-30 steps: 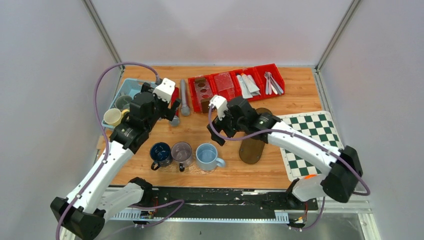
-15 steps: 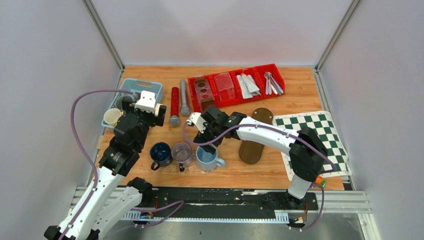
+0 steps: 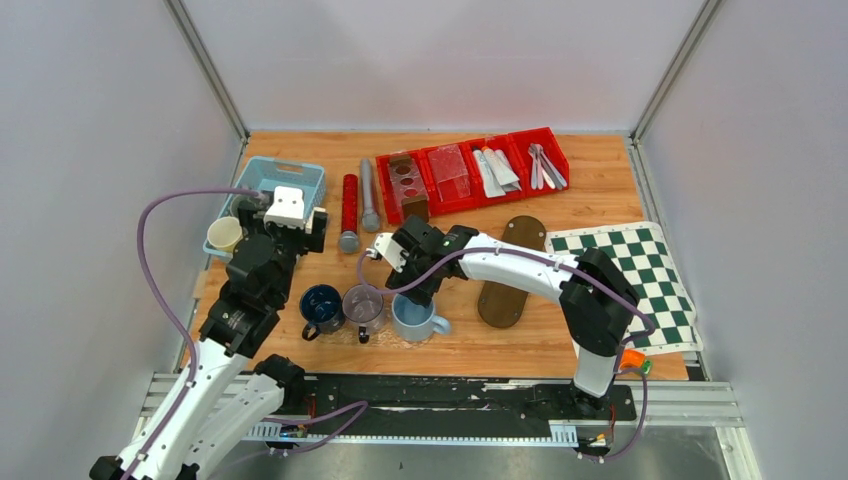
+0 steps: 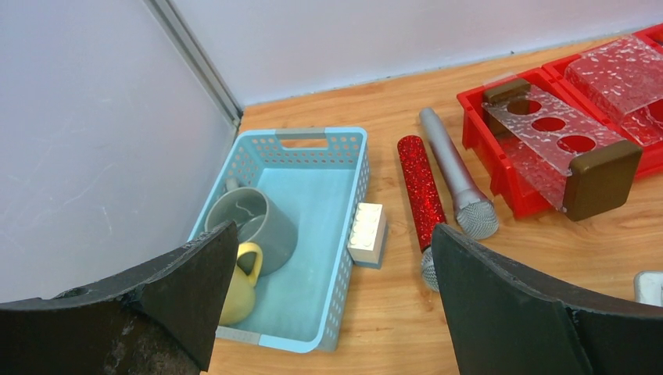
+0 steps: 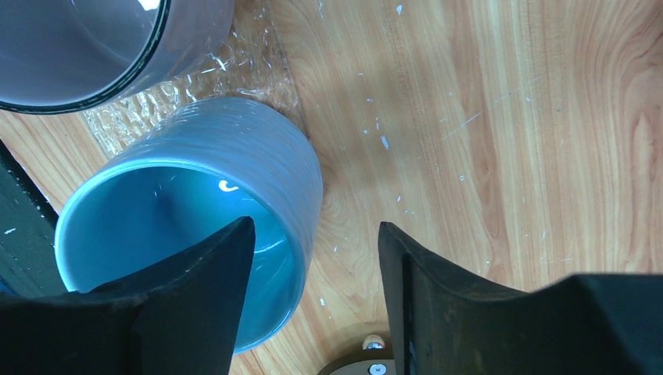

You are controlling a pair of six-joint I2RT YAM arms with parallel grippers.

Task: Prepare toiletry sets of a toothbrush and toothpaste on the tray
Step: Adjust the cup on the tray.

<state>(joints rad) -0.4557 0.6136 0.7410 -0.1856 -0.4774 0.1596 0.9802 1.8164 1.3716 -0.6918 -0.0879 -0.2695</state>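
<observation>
The spoons (image 3: pixel 545 166) lie in the far-right red bin, and the toothpaste tubes (image 3: pixel 497 170) lie in the bin beside it. The dark brown oval tray (image 3: pixel 505 285) lies bare right of the mugs; its edge shows in the right wrist view (image 5: pixel 391 363). My right gripper (image 3: pixel 412 283) (image 5: pixel 317 226) is open, down at the light blue mug (image 3: pixel 415 314) (image 5: pixel 195 195), its jaws either side of the mug's wall. My left gripper (image 3: pixel 312 224) (image 4: pixel 335 228) is open and empty, in the air near the blue basket.
A blue basket (image 3: pixel 300 178) (image 4: pixel 344 258) holds a grey and a yellow mug. A white block (image 4: pixel 367 230), a red microphone (image 3: pixel 349 205) and a grey one (image 3: pixel 369 198) lie beside it. Dark blue (image 3: pixel 322 303) and grey (image 3: pixel 363 300) mugs stand left of the light blue one. A chessboard mat (image 3: pixel 625 285) lies at the right.
My right gripper has moved left and down onto the light blue mug's rim. My left gripper has pulled back left, away from the microphones toward the basket.
</observation>
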